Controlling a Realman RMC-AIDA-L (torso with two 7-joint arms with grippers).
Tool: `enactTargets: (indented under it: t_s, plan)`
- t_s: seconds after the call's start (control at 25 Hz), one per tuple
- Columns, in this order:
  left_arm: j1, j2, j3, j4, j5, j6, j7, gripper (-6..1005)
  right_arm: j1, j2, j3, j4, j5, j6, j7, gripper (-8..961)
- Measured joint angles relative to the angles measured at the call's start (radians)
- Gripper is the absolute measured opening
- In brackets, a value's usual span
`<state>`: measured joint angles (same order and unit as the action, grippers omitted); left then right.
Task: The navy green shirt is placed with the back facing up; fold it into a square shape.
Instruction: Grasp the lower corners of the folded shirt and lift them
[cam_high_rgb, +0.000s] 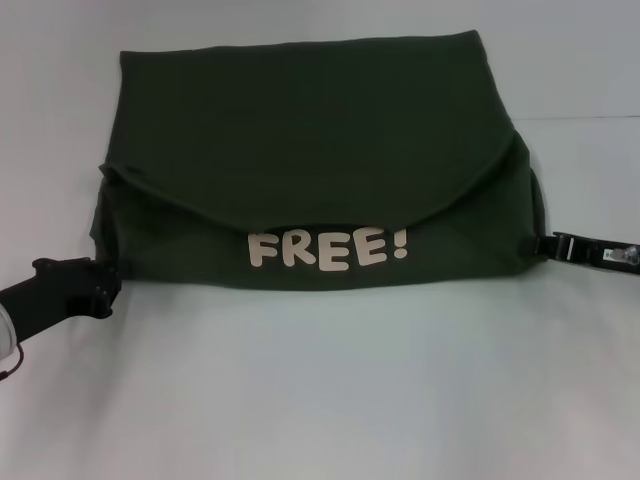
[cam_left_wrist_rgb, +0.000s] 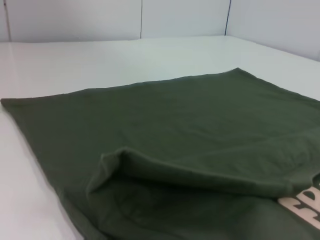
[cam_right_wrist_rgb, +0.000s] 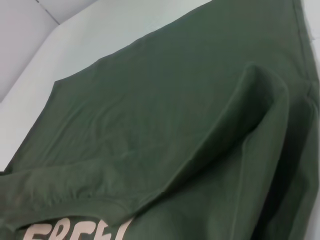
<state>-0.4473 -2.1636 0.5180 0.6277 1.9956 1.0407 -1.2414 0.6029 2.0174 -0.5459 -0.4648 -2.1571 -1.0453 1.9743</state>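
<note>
Shirt half folded on the table

We see the green shirt (cam_high_rgb: 300, 170) folded, "FREE!" showing; left gripper (cam_high_rgb: 100, 285) and right gripper (cam_high_rgb: 560, 246) at its near corners, grips we cannot tell.

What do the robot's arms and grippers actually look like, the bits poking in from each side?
The left gripper is chunky matte black, on a black arm with a pale grey segment and a thin reddish cable at the frame edge. The right gripper is black too, slimmer, blocky, backed by a black part bearing a small pale label.
</note>
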Motion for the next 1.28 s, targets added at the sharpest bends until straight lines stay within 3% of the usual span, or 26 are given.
enactTargets:
  t_s: [0.4, 0.72, 0.96, 1.28]
  plan:
    - [0.079, -0.003, -0.003, 0.110, 0.000, 0.228, -0.215, 53, -0.091, -0.008, 0.014, -0.065, 0.001, -0.173, -0.058, 35]
    - [0.167, -0.004, -0.015, 0.201, 0.009, 0.413, -0.304, 54, -0.196, -0.011, 0.052, -0.141, 0.000, -0.408, -0.116, 36]
    - [0.197, 0.000, -0.135, 0.231, 0.104, 0.587, -0.311, 53, -0.273, -0.005, 0.050, -0.205, -0.008, -0.528, -0.135, 36]
    - [0.233, 0.001, -0.229, 0.284, 0.237, 0.791, -0.303, 54, -0.347, -0.012, 0.053, -0.216, -0.011, -0.634, -0.191, 36]
